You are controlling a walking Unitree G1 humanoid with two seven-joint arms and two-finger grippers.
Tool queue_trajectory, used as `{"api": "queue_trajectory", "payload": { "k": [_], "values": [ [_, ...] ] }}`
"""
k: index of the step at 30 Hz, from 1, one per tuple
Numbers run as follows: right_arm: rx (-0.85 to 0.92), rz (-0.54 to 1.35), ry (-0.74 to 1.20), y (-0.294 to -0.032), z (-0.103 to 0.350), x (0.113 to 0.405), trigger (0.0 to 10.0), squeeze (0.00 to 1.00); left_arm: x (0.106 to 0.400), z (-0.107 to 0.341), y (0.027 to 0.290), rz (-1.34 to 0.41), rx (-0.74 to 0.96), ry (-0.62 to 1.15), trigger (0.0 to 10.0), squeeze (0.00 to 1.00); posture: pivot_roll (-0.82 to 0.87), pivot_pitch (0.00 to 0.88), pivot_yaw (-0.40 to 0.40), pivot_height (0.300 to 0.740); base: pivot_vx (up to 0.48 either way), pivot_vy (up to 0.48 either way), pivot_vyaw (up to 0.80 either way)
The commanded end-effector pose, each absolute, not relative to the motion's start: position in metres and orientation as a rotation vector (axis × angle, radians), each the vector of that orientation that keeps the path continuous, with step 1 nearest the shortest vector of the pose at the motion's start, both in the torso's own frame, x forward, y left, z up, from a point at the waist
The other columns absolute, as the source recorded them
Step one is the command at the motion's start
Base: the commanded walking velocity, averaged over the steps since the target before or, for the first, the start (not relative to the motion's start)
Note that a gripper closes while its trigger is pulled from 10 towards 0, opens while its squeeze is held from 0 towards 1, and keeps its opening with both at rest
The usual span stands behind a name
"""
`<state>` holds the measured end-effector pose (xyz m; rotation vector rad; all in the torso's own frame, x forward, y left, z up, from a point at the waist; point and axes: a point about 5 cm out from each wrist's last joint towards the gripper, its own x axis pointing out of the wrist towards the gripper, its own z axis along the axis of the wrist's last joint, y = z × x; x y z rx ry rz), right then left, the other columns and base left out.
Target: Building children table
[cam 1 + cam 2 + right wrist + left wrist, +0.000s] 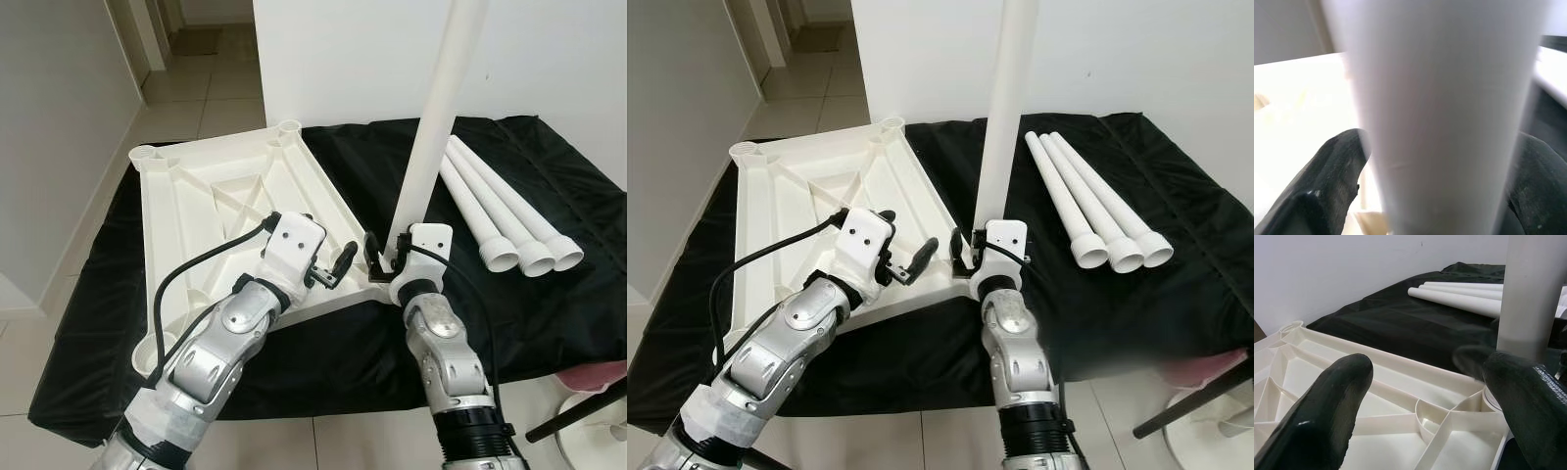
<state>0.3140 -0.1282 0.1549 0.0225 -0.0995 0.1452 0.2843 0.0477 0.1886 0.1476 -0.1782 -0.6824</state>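
While your right gripper [384, 257] is open around the upright table leg [431, 127] at the upturned tabletop [211, 196] near corner, your left gripper [333, 269] is hovering wide.

- The upright leg [431, 127] ran off the top edge.
- Its foot was hidden behind the right end effector [384, 260].
- The pink thing [593, 375] was cut off and blurred.

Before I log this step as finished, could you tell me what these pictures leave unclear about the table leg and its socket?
- Whether the upright leg is fully seated: in the eye views the right gripper covers its foot in the tabletop corner.
- The leg's top: cut off by the upper edge of both eye views.
- Right wrist view: the leg is blurred, hiding the socket.
- Left gripper: open, beside the leg.
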Motion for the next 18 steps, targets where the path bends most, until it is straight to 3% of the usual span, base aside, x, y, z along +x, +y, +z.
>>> {"api": "queue_trajectory", "payload": {
  "k": [1,10,18],
  "values": [
    [0.004,0.260,-0.103,-0.123,0.154,0.316,10.0,0.00,0.280,0.180,0.044,-0.810,0.174,-0.147,10.0,0.00,-0.10,0.029,0.053,0.740,0.000,0.000,0.00],
    [-0.114,0.425,-0.086,-0.138,0.149,0.325,10.0,0.00,0.271,0.164,0.046,-0.888,0.195,-0.084,10.0,0.00,-0.08,0.019,0.046,0.740,0.000,0.000,0.00],
    [-0.144,0.482,-0.067,-0.145,0.142,0.330,10.0,0.00,0.269,0.151,0.055,-0.833,0.182,-0.031,10.0,0.00,-0.04,0.020,0.043,0.740,0.000,0.000,0.00]
  ]
}}
